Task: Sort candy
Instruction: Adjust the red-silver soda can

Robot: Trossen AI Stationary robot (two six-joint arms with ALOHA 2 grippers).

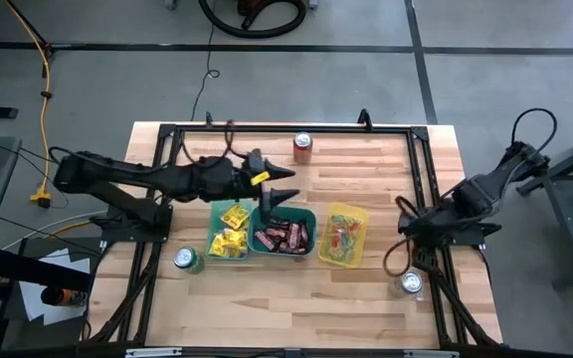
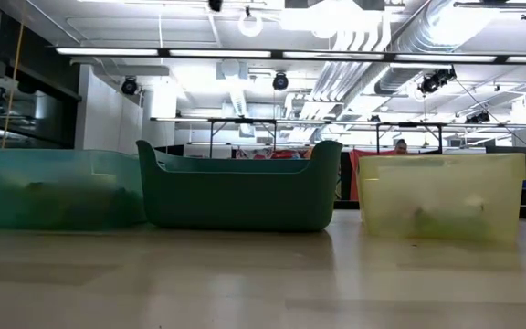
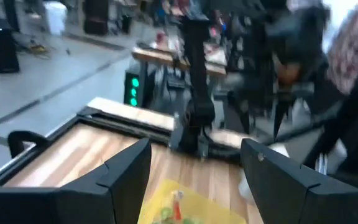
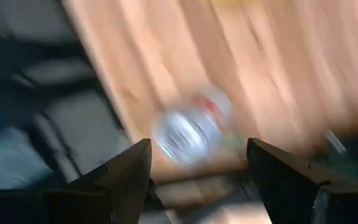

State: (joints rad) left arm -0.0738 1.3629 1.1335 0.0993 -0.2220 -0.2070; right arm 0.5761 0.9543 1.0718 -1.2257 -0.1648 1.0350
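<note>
Yellow packets (image 1: 229, 231) fill the left bin (image 1: 229, 246), brown bars (image 1: 283, 237) the middle bin (image 1: 309, 221), mixed sweets (image 1: 343, 239) the right bin (image 1: 351, 213), mid-table. Left gripper (image 1: 279, 198) hovers released above the middle bin; right gripper (image 1: 403, 225) moves spread near the table's right edge.

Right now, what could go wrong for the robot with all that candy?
The left gripper hangs open over the middle bin of brown bars, next to the yellow packets; a sweet let go near the shared wall might land in the wrong bin. The right gripper, open, moves close to a can by the table edge and could knock it off.
</note>
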